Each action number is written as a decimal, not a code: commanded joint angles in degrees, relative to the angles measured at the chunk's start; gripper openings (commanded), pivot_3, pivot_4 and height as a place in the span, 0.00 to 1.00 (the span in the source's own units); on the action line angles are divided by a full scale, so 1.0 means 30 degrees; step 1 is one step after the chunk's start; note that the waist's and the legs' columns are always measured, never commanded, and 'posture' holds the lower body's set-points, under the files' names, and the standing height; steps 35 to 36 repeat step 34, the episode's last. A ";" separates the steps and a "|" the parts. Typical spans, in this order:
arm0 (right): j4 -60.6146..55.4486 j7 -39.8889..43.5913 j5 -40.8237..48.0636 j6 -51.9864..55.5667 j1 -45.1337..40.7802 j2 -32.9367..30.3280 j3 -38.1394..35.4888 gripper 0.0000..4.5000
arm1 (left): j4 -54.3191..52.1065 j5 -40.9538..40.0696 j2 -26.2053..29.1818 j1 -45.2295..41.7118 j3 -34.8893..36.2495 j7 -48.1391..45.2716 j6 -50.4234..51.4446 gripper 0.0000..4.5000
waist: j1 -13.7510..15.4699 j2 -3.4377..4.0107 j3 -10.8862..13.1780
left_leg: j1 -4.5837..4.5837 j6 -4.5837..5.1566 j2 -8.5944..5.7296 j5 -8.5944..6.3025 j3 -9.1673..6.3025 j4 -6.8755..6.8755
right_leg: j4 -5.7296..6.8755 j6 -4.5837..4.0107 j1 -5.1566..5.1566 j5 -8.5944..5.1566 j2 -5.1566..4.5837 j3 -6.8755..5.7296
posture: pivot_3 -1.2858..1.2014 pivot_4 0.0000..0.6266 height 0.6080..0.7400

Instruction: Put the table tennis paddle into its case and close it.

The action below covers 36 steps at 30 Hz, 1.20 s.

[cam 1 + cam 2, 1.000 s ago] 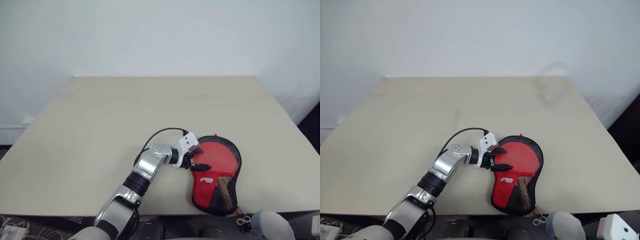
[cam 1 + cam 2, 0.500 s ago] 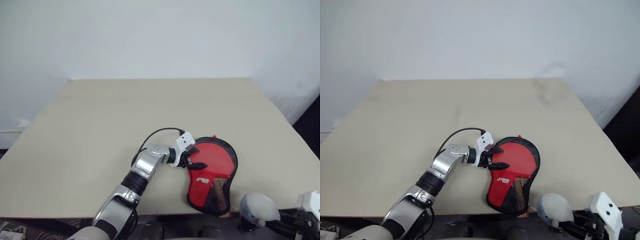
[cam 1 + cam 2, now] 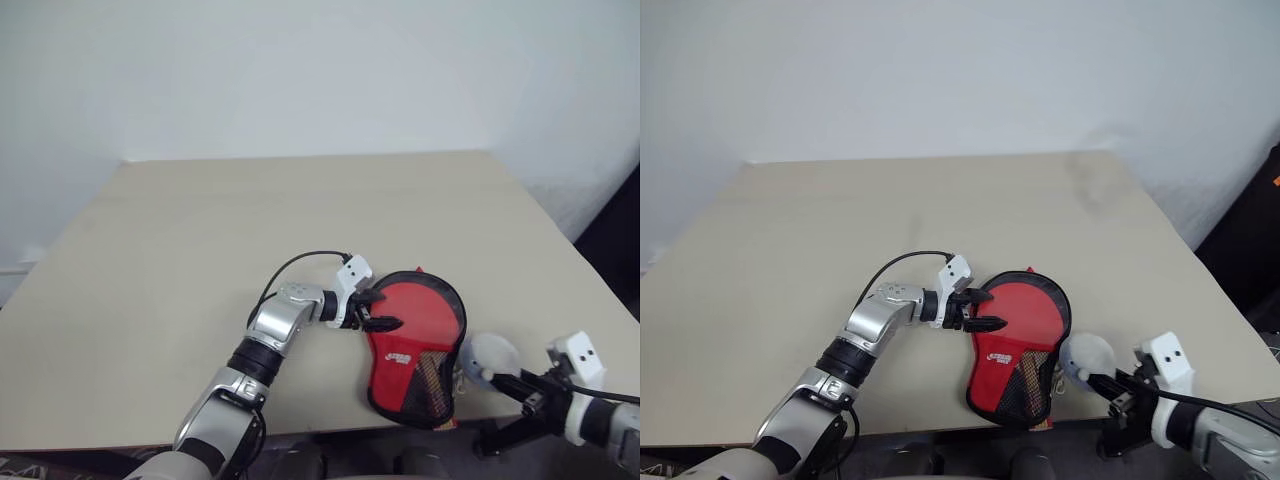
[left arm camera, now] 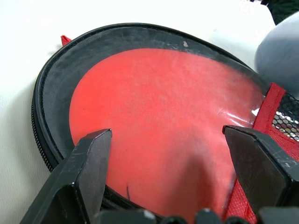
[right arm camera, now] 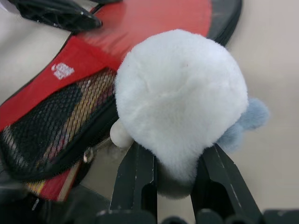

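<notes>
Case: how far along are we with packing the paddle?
Done: the paddle is inside the case, red blade behind the clear window. In hand: the left gripper, fingers open, is at the round end; the right gripper pinches a white plush ball. Left: closing; zipper state unclear.

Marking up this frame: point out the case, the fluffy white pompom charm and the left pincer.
case (image 3: 1035, 312): right eye view, on the clear window over the red blade.
fluffy white pompom charm (image 5: 180, 98): right wrist view, middle of the fluff.
left pincer (image 3: 984, 309): right eye view, midway between its fingertips.

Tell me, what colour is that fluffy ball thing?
The fluffy ball is white with a pale blue bit, best seen in the right wrist view.
</notes>
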 commanded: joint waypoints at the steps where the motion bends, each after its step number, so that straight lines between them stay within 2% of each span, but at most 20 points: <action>1: 0.0371 -0.0972 -0.0311 0.0245 -0.0839 0.0134 0.0161 0.40 | -0.0498 -0.0148 0.0286 0.0130 0.0073 0.0091 0.0314 0.90 | 0.0002 0.0002 0.0004 | 0.0001 -0.0002 0.0000 0.0001 0.0000 0.0009 | 0.0003 0.0000 0.0002 0.0000 0.0000 0.0001 | 0.52 0.00 1.00; 6: 0.0600 -0.0490 0.0629 -0.0431 -0.1397 0.0486 -0.0860 0.77 | -0.0508 -0.0310 0.0448 0.0126 0.0309 0.0168 0.0368 0.90 | -0.0083 0.0004 0.0026 | 0.0007 -0.0009 0.0000 0.0005 0.0002 0.0042 | 0.0060 -0.0001 -0.0005 -0.0003 0.0005 0.0002 | 0.52 0.00 1.00; 10: 0.0901 -0.0850 0.1590 -0.1921 -0.1707 0.1751 -0.3236 0.77 | -0.0879 -0.0480 0.0741 0.0348 0.0495 0.0087 0.0328 0.90 | -0.0080 0.0016 0.0051 | 0.0007 -0.0017 0.0004 0.0010 -0.0002 0.0081 | 0.0131 -0.0001 -0.0028 -0.0006 0.0019 0.0008 | 0.52 0.00 1.00; 13: 0.0731 -0.1034 0.2199 -0.1976 -0.1960 0.1921 -0.3859 0.77 | -0.0884 -0.0597 0.0964 0.0290 0.0789 0.0131 -0.0011 0.90 | -0.0085 0.0047 0.0075 | 0.0006 -0.0022 0.0005 0.0012 0.0003 0.0101 | 0.0146 -0.0005 -0.0031 -0.0007 0.0019 0.0014 | 0.52 0.00 1.00; 20: 0.1350 -0.1081 0.2929 -0.3532 -0.4552 0.2679 -0.3289 0.77 | -0.1476 -0.2562 0.1673 -0.0948 0.3338 0.0316 0.1375 0.90 | -0.0099 0.0080 0.0207 | -0.0044 -0.0037 0.0014 0.0027 0.0004 0.0108 | 0.0175 -0.0003 -0.0093 -0.0002 0.0037 0.0028 | 0.52 0.00 1.00; 24: 0.2684 -0.0765 0.3879 -0.3561 -0.7020 0.3157 -0.2340 0.77 | -0.3039 -0.2274 0.3473 -0.0833 0.3692 0.0265 0.1067 0.90 | -0.0119 0.0077 0.0216 | -0.0055 -0.0048 0.0032 0.0036 0.0007 0.0054 | 0.0174 -0.0027 -0.0137 0.0017 0.0065 0.0047 | 0.52 0.00 1.00; 29: 0.4743 -0.0121 0.3831 -0.4020 -0.9507 0.2939 -0.1529 0.77 | -0.6507 -0.3629 0.5779 -0.0146 0.4997 0.0122 0.2930 0.90 | -0.0068 0.0086 0.0227 | -0.0079 -0.0090 0.0033 0.0074 0.0016 -0.0054 | 0.0171 -0.0067 -0.0211 0.0041 0.0075 0.0088 | 0.52 0.00 1.00; 33: 0.6363 0.0541 0.3968 -0.4642 -1.1400 0.3050 -0.1342 0.77 | -0.8836 -0.4645 0.8035 0.1932 0.6548 0.0206 0.4506 0.90 | -0.0245 0.0155 0.0268 | -0.0073 -0.0090 0.0039 0.0077 0.0027 -0.0084 | 0.0172 -0.0069 -0.0230 0.0039 0.0077 0.0099 | 0.52 0.00 1.00; 36: 0.6588 0.0680 0.3841 -0.4776 -1.1618 0.3026 -0.1216 0.77 | -0.9197 -0.4928 0.8331 0.2369 0.6788 0.0216 0.4762 0.90 | -0.0245 0.0155 0.0268 | -0.0063 -0.0090 0.0049 0.0078 0.0057 -0.0098 | 0.0172 -0.0077 -0.0240 0.0044 0.0081 0.0113 | 0.52 0.00 1.00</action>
